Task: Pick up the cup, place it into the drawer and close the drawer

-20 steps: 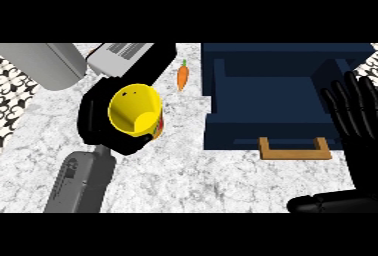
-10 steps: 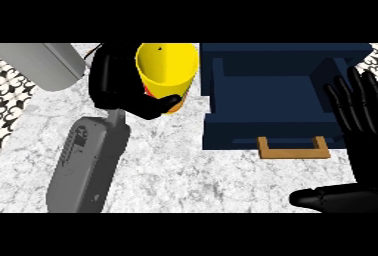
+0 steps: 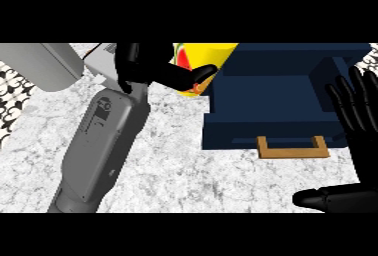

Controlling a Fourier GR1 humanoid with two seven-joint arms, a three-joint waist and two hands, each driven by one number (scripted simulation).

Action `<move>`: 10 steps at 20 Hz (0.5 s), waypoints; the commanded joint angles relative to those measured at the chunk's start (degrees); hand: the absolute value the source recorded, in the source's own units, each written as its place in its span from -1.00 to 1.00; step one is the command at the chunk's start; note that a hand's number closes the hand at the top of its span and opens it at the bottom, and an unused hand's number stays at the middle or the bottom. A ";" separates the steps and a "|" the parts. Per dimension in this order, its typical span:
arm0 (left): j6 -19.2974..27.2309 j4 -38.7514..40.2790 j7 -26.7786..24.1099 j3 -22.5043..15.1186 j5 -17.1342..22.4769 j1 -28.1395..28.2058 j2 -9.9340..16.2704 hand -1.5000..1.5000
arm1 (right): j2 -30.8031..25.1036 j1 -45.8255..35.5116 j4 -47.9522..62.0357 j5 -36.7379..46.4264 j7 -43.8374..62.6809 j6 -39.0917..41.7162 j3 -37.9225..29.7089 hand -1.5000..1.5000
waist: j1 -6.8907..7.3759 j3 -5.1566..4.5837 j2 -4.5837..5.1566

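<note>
Carrying stage: I have the yellow cup lifted off the marble counter in my left hand, high at the view's top edge, just beside the upper left corner of the dark blue drawer.
Left hand: its black fingers and thumb are curled round the cup's side, so it is gripping the cup; the grey left forearm runs up to it from the lower left.
Right hand: my right hand rests with fingers straight and spread at the view's right edge, over the drawer's right side, holding nothing.
Drawer: it stands pulled out, its inside showing as a blue hollow, with the wooden handle on the front facing me.
Done, by my reading: the pick-up is finished, since the cup is clear of the counter.
Left to do: I judge the cup is not yet over the hollow; it must go across and down into the drawer, be released, and then the drawer pushed shut.
Hidden or cut off: the cup's upper part is cropped by the view's edge and much of its side is covered by my fingers; a red and green patch shows on it, which is the cup's printed label.
Other: a grey appliance sits at upper left, only partly in view.
</note>
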 commanded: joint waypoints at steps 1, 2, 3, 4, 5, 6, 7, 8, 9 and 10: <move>-1.48 6.21 -0.69 0.95 -0.81 -3.89 -0.16 1.00 | -0.22 3.74 0.32 -1.47 -3.41 2.63 -0.99 -1.00 | -0.09 0.00 0.03; 5.74 9.62 -0.93 -3.57 0.05 -7.62 -0.27 1.00 | 1.50 4.14 -0.30 1.44 -3.73 0.93 1.31 -1.00 | -0.75 0.01 0.10; 5.32 11.00 -0.82 -3.26 -0.77 -8.98 -0.27 1.00 | 0.50 -0.08 1.99 1.26 -2.26 0.51 0.76 -1.00 | -0.35 0.00 0.12; 6.16 11.82 -0.91 -5.33 0.81 -9.30 -0.28 1.00 | 0.49 1.69 -0.10 -0.81 -2.18 1.37 0.18 -1.00 | -0.56 0.00 0.07; 3.09 14.89 -2.55 -1.40 1.69 -10.88 -0.28 1.00 | 0.22 2.77 -0.24 -0.45 -2.79 1.34 -0.69 -1.00 | -0.48 0.00 0.11; 4.13 18.55 -4.52 -2.76 1.74 -11.75 -0.28 1.00 | 0.90 1.51 -1.80 1.78 -0.45 -0.22 1.70 -1.00 | -0.74 -0.01 0.18; 6.35 18.09 -3.69 -4.61 3.46 -11.87 -0.28 1.00 | 0.38 -1.80 2.83 1.07 -0.47 -0.54 0.18 -1.00 | -0.47 -0.01 0.17; 7.55 19.89 -4.69 -6.38 4.84 -12.54 -0.28 1.00 | 1.81 1.11 2.85 0.86 -3.28 0.17 0.92 -1.00 | -0.79 0.01 0.20; 7.03 24.48 -6.22 -4.19 6.07 -16.24 -0.28 1.00 | 1.14 -1.00 1.12 1.19 -1.03 -0.47 1.27 -1.00 | -1.15 -0.01 0.32; 7.72 24.09 -8.09 -5.76 6.34 -14.49 -0.28 1.00 | -0.38 -0.38 2.09 -0.81 -2.67 1.29 -1.31 -1.00 | -0.88 0.00 0.22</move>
